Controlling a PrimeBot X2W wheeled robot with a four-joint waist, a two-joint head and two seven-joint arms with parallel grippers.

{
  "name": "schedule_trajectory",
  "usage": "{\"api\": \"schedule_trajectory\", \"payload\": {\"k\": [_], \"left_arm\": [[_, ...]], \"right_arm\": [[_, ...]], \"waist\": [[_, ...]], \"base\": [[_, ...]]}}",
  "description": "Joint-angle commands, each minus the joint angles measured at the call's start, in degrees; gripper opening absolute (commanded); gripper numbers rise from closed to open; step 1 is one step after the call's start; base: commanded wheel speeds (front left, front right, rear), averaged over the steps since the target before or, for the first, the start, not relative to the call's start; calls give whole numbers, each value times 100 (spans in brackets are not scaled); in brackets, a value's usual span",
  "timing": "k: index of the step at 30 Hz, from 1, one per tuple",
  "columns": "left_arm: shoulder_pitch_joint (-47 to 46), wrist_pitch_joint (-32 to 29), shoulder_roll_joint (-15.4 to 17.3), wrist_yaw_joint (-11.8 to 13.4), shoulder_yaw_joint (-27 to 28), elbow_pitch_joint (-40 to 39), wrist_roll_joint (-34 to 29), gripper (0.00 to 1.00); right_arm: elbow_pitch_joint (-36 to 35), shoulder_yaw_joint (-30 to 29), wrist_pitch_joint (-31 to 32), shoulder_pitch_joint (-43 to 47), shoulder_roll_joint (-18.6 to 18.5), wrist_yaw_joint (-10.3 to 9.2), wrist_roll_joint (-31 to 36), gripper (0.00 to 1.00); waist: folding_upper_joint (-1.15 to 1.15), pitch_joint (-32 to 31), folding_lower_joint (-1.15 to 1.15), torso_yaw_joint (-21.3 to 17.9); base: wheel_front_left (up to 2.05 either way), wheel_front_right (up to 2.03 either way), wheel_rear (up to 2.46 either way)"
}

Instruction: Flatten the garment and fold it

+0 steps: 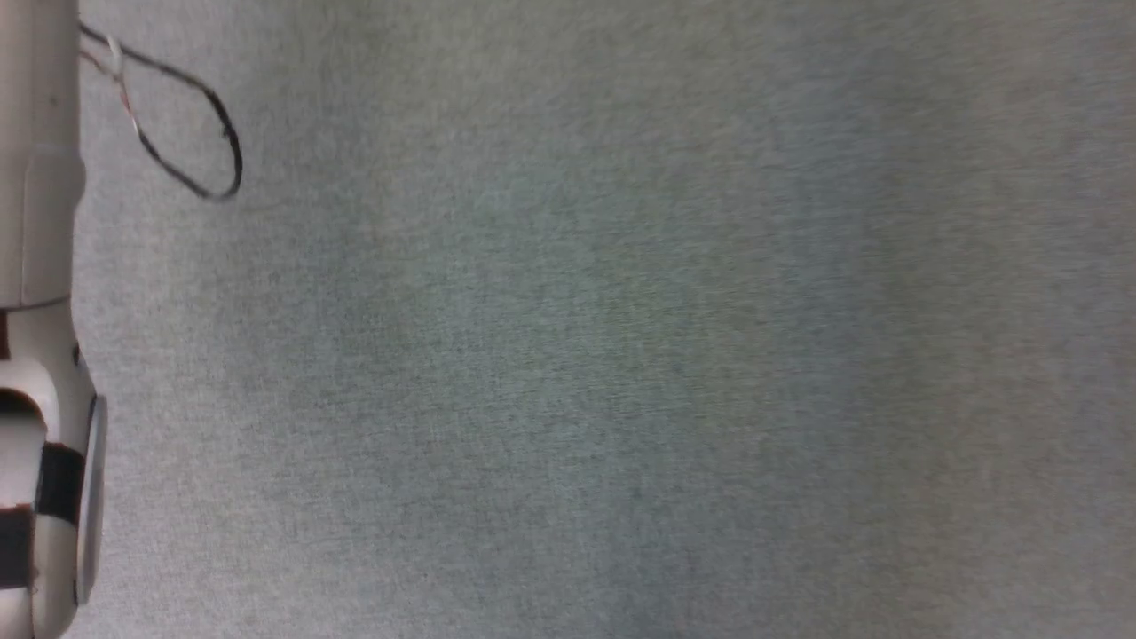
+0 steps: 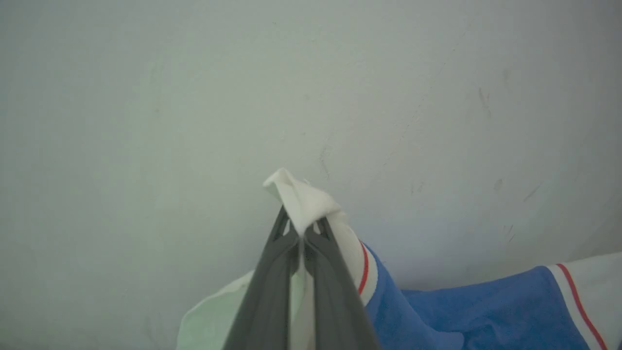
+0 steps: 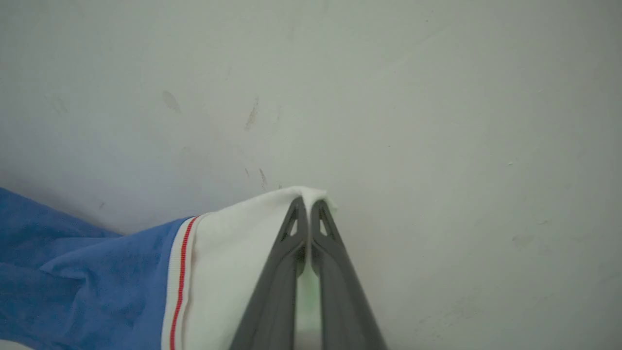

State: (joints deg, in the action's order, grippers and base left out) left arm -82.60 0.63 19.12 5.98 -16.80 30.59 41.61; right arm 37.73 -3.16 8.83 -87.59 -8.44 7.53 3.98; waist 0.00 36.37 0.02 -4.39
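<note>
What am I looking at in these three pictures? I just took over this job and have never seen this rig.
It is a wheeled robot with a head camera and two arms, each ending in a two-fingered tool.

The head view looks down at a grey surface. At its left edge is a pale forearm, with a loop of dark cable beside it.

The other two pictures come from cameras on the wrists, looking along each tool's dark fingers. In the left wrist view, the left tool is shut on a bunched white part of the shirt, next to red-striped trim. In the right wrist view, the right tool is shut on another white part of the same shirt. Blue cloth sags between the two grips, in front of a pale, scuffed surface.

The shirt is held, not yet laid flat.
</note>
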Motion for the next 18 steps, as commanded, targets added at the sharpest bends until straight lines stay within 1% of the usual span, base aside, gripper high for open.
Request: {"api": "schedule_trajectory", "payload": {"k": [1,4,9,13,18], "left_arm": [[111,34,37,-64,56,55,86,0],[289,-76,52,-181,121,144,280,0],[746,-598,85,-155,242,168,681,0],[1213,-1029,181,-60,367,-108,993,0],[2153,-1342,368,95,451,-803,1213,0]], "right_arm": [[45,46,-80,93,-56,-4,-15,0],[109,179,-161,233,-144,-4,-143,0],[-32,420,-190,690,-293,-4,-730,0],[-494,573,-103,1311,-475,-4,-1341,0],[-1313,633,122,2493,-686,-4,-1988,0]], "waist": [[0,379,-2,262],[0,335,-2,300],[0,65,-2,315],[0,-253,-2,284],[0,-875,-2,194]], "base": [[0,0,0],[0,0,0],[0,0,0],[0,0,0],[0,0,0]]}}
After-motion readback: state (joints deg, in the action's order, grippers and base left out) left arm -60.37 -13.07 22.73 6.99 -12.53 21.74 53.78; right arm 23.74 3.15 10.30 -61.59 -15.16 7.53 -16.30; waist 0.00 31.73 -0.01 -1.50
